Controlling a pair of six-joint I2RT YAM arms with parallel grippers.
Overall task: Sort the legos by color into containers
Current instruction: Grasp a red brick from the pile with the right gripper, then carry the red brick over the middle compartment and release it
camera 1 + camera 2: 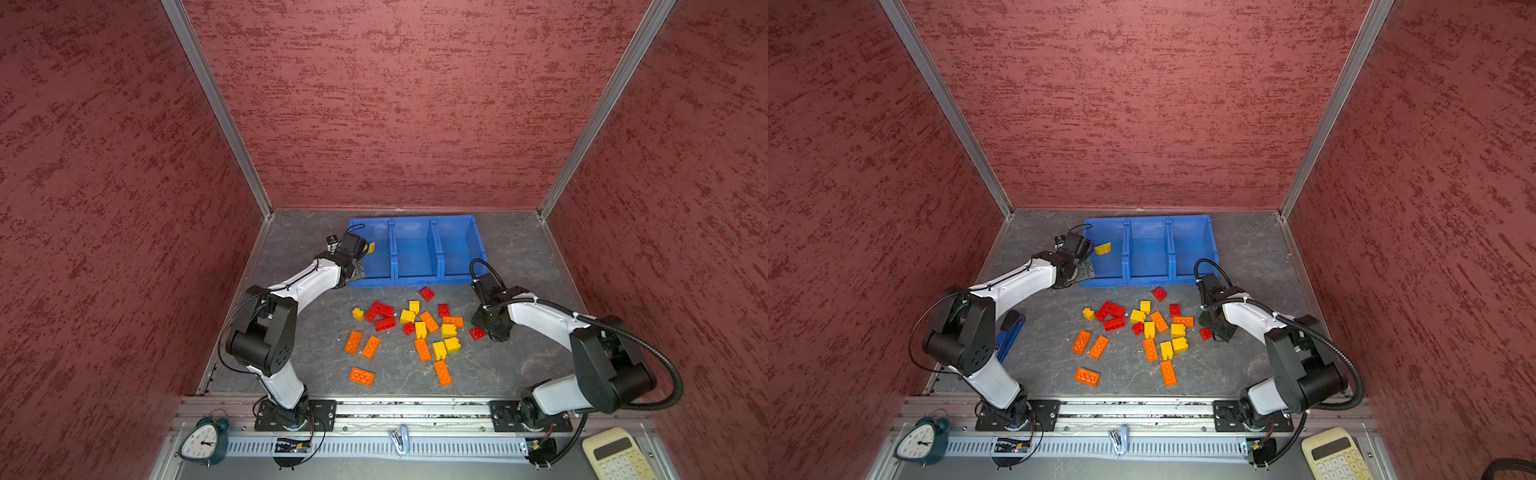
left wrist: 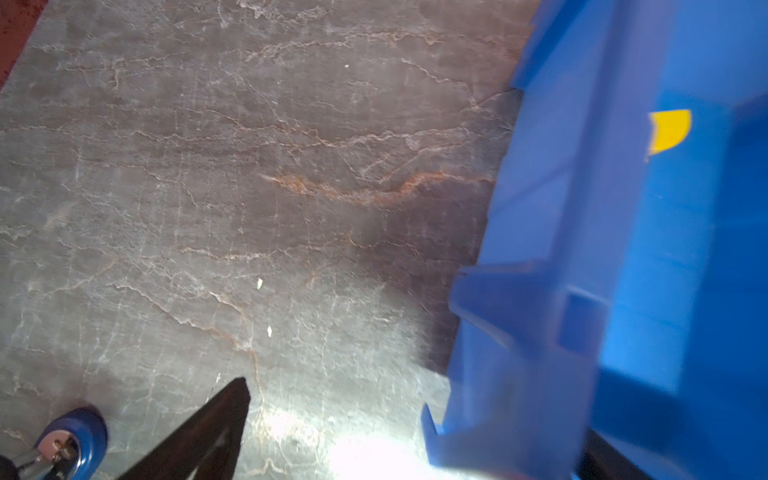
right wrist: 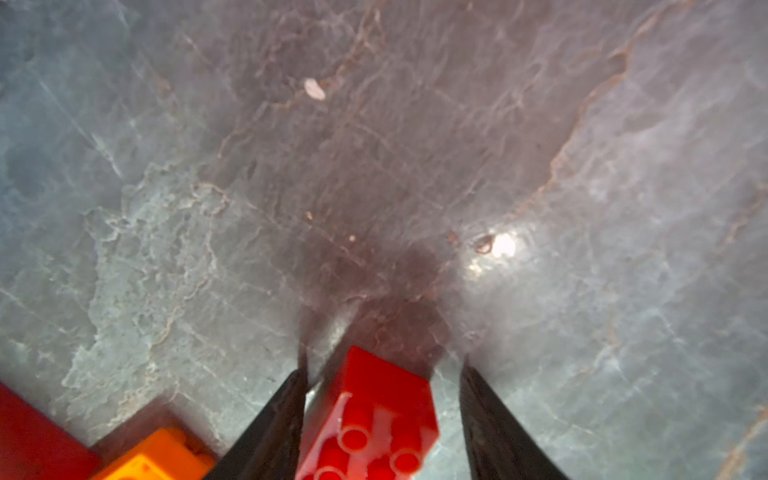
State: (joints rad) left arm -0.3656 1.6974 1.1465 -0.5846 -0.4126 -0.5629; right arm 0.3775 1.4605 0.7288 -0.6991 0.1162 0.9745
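Aluminium rail (image 1: 374,409) sits nearest and carries both arm bases. A clock (image 1: 202,442) is off its left end and a calculator (image 1: 615,455) off its right. A blue-handled tool (image 1: 1011,334) lies on the grey marbled table (image 1: 519,365) beside the left arm, seen in a top view.

Legos (image 1: 415,328) lie loose mid-table in both top views. Long orange ones are closest: a lone orange brick (image 1: 362,376) lies flat at near left, and another long orange piece (image 1: 442,372) is at near right. Behind them is a mixed yellow, orange and red jumble, with a red cluster (image 1: 382,316) on its left side.

Right gripper (image 3: 384,365) is down at table level on the jumble's right edge. It straddles a red brick (image 3: 374,415), studs towards the wrist camera. Its jaws are partway in. One finger is at or against the brick and there is a clear gap on the other side, so it isn't clamped. The brick is on the table.

One stray red piece (image 1: 427,293) lies just in front of the containers (image 1: 415,281), three blue bins in a row at the far side.

Left gripper (image 1: 356,271) is at the near-left corner of the leftmost bin, fingers (image 2: 208,432) spread wide and holding nothing. A yellow brick (image 1: 371,248) shows within that bin's outline, just beside the wrist. It has landed in the bin.

Red textured walls (image 1: 395,104) close off the back and sides.
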